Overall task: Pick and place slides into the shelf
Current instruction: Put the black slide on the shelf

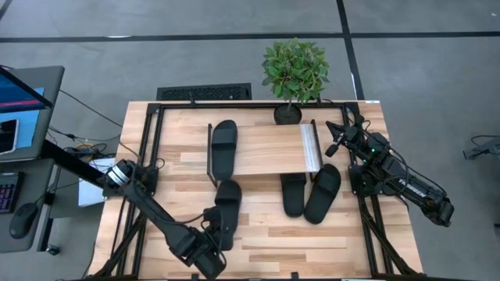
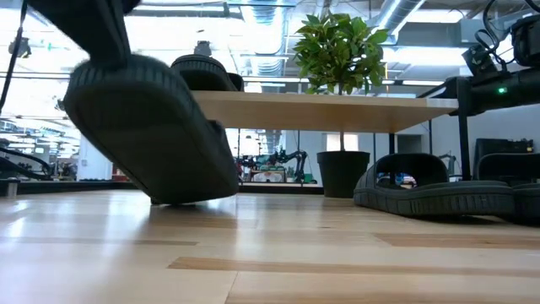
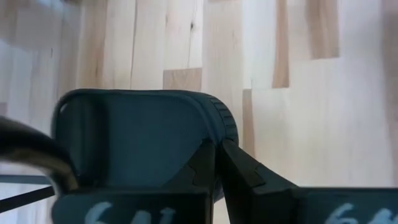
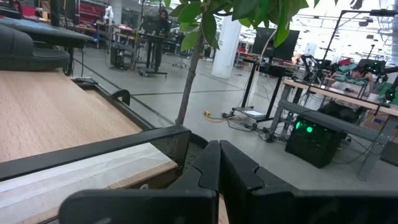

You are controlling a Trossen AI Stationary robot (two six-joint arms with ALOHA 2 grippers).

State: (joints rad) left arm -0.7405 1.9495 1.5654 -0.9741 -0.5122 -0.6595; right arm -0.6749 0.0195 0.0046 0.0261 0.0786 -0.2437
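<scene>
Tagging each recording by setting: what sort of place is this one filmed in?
Most likely a robotics lab or workshop: a butcher-block table on a bare concrete floor, open ceiling ducts overhead, and further workbenches with equipment in the hall behind.

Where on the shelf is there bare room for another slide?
The shelf is bare between the slide lying at its left end and the pale strip at its right end. Below it, the table has two more slides on it, and a third is held in the left gripper.
</scene>
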